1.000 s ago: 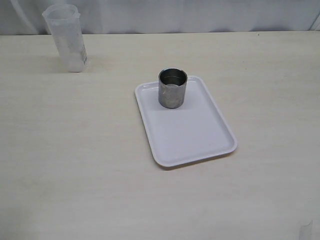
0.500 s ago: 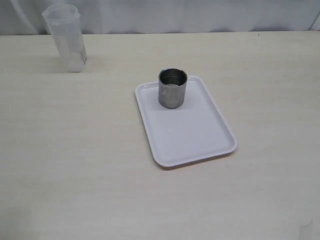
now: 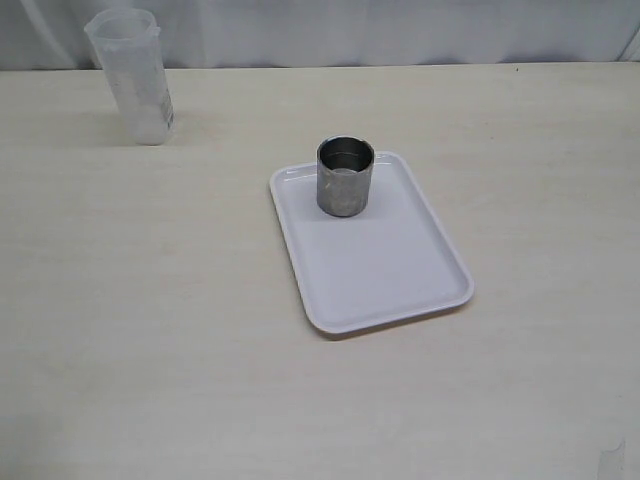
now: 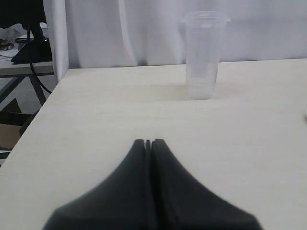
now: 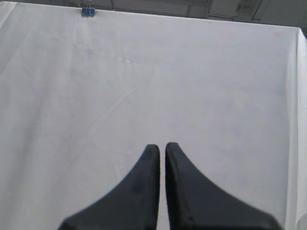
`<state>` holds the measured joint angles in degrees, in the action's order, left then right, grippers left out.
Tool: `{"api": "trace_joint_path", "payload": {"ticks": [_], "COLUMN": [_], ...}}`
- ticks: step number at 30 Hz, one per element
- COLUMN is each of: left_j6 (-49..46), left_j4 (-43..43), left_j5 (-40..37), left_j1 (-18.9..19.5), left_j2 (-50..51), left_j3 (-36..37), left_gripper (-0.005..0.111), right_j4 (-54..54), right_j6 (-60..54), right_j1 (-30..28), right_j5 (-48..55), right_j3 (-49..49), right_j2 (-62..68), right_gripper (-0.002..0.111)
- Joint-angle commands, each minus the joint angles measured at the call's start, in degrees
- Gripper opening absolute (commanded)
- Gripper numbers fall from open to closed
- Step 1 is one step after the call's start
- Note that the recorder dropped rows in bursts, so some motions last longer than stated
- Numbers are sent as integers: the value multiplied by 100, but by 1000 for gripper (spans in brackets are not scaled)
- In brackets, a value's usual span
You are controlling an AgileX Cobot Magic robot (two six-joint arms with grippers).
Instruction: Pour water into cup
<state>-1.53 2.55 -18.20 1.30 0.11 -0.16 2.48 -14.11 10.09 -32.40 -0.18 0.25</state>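
The steel cup (image 3: pixel 346 177) stands upright at the far end of a white tray (image 3: pixel 385 270) in the middle of the table. A tall translucent plastic beaker (image 3: pixel 131 77) stands at the far left; it also shows in the left wrist view (image 4: pixel 203 53). I cannot make out the water in it. My left gripper (image 4: pixel 148 142) is shut and empty, above the table some way short of the beaker. My right gripper (image 5: pixel 162 146) is shut and empty, facing a white cloth. Neither gripper shows in the exterior view.
The pale wooden table (image 3: pixel 150 300) runs back to a white curtain (image 3: pixel 400 30). In the left wrist view the table's side edge (image 4: pixel 43 108) drops off toward a stand with cables (image 4: pixel 29 48).
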Motion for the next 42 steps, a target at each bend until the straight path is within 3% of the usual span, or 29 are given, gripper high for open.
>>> {"api": "trace_joint_path", "payload": {"ticks": [1, 7, 15, 29, 42], "left_j6": [29, 29, 29, 29, 29], "left_j4": [-28, -28, -28, -28, -28], "left_j5": [25, 25, 25, 25, 25], "left_j1": [-35, -35, -35, -35, -35], "left_j2": [-11, -11, -11, -11, -11], "left_j3": [16, 16, 16, 16, 16], "left_gripper": [0, 0, 0, 0, 0], "right_j4": [-212, -1155, -565, -565, -508], "right_j6": [144, 1095, 905, 1411, 1124], "right_j1": [-145, -565, -574, -574, -574], "right_j5": [281, 598, 1521, 4678, 5060], "right_j3": [18, 18, 18, 18, 18], "right_j2": [-25, -25, -25, -25, -25], "right_gripper": [4, 4, 4, 4, 4]}}
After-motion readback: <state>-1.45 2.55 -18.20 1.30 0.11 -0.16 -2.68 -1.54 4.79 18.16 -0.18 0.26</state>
